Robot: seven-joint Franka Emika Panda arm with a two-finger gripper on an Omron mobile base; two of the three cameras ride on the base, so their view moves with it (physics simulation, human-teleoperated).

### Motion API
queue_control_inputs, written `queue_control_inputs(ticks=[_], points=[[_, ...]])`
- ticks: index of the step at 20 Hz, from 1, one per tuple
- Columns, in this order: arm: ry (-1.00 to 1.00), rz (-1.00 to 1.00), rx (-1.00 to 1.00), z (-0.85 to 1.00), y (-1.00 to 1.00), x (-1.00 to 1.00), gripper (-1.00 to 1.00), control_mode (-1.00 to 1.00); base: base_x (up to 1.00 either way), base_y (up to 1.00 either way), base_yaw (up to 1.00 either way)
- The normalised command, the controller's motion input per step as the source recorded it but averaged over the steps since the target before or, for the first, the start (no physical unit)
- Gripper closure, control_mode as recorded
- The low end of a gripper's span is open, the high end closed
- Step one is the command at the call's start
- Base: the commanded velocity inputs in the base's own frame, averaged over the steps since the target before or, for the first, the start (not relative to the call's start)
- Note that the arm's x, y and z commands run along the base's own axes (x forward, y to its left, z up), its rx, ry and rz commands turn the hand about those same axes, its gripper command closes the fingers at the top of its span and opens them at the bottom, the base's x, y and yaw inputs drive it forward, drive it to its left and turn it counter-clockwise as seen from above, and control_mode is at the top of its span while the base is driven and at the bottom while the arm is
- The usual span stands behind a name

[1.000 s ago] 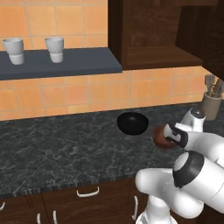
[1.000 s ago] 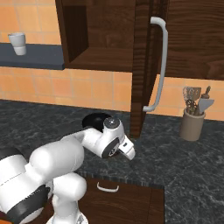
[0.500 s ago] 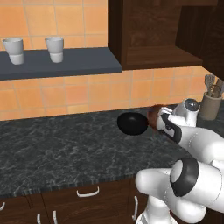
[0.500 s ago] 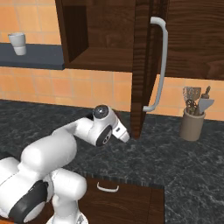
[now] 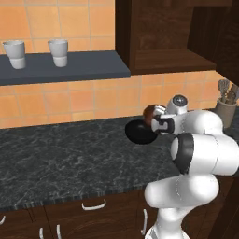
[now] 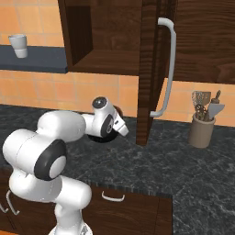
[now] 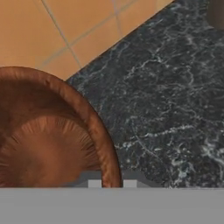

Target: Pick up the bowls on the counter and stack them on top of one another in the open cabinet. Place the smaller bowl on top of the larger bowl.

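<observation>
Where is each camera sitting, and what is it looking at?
Left base view: sits behind the arm on its left, looking forward and down at the counter; the white arm rises at lower right, its gripper holding the smaller bowl by the larger bowl.
Right base view: sits behind on the right, facing the open cabinet; the arm rises at lower left.
Hand view: rides on the hand, looking along the gripper at the smaller bowl's rim, counter and orange tiles.
Both base views share the counter, cabinet, utensil pot and white cup.
</observation>
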Motion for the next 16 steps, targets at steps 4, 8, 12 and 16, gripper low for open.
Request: queue_control_inputs(ticks=[4, 8, 12, 16], points=[[0.21, 0.00, -0.01, -0.29, 0.45, 0.56, 1.00, -1.00, 0.00, 0.00, 0.00], [0.20, 0.00, 0.00, -0.29, 0.30, 0.55, 1.00, -1.00, 0.00, 0.00, 0.00], [0.16, 0.00, -0.01, -0.31, 0.29, 0.59, 1.00, -1.00, 0.00, 0.00, 0.00], [0.17, 0.00, -0.03, -0.36, 0.27, 0.73, 1.00, -1.00, 0.00, 0.00, 0.00]])
